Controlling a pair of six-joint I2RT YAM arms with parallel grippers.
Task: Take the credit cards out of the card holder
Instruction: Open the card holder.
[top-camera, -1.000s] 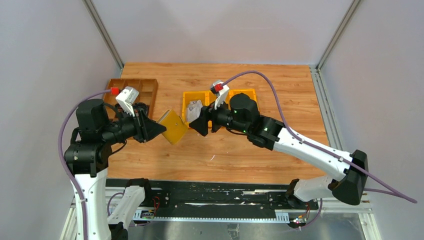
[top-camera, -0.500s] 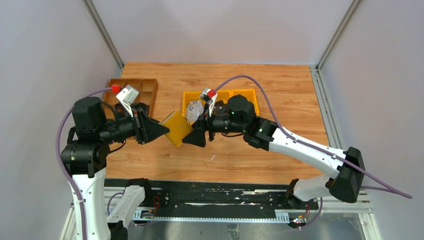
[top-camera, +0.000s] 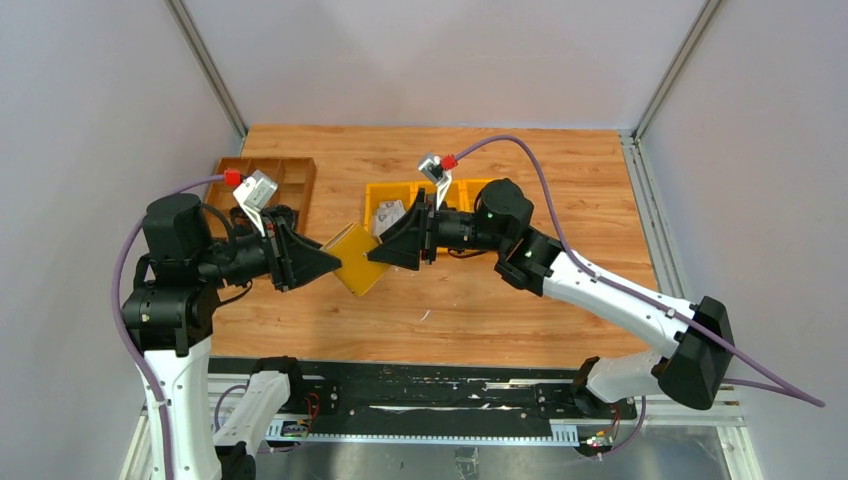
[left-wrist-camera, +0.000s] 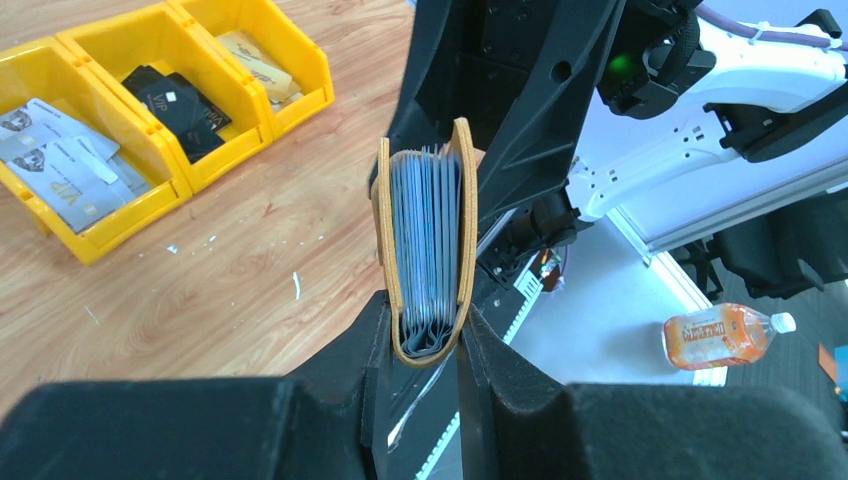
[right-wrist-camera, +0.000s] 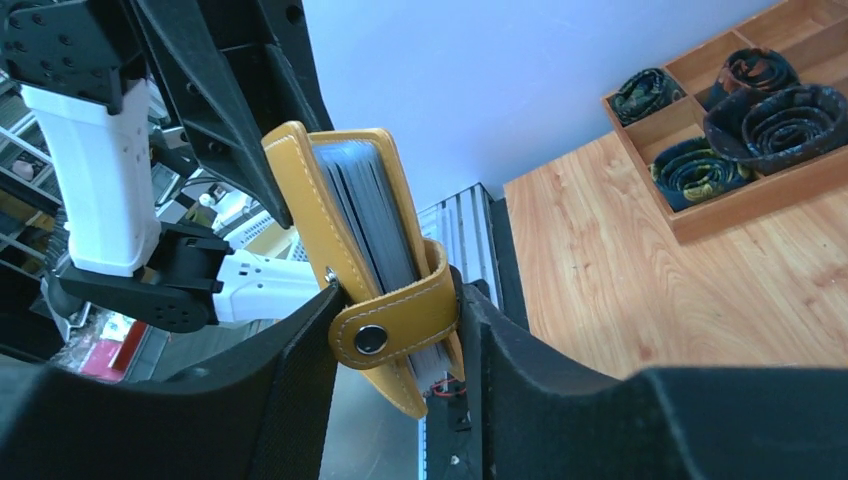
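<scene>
The mustard-yellow card holder (top-camera: 355, 258) hangs in the air between both grippers, above the table's near middle. My left gripper (top-camera: 335, 262) is shut on its folded spine (left-wrist-camera: 425, 345). The grey inner sleeves (left-wrist-camera: 428, 230) show edge-on. My right gripper (top-camera: 373, 254) is closing on the opposite end, over the snap tab (right-wrist-camera: 395, 325), which is still wrapped round the holder (right-wrist-camera: 340, 220). Loose grey credit cards (left-wrist-camera: 60, 160) and black ones (left-wrist-camera: 175, 100) lie in the yellow bins. Any cards inside the holder are hidden among the sleeves.
Three joined yellow bins (top-camera: 372, 190) stand behind the right gripper at the table's middle. A brown wooden tray (top-camera: 290, 172) holding rolled ties (right-wrist-camera: 740, 110) sits at the far left. An orange drink bottle (left-wrist-camera: 725, 335) lies off the table.
My right gripper swung in from beside the card holder and is closing on its tab end. My left gripper kept hold of the holder, shifting it slightly right.
</scene>
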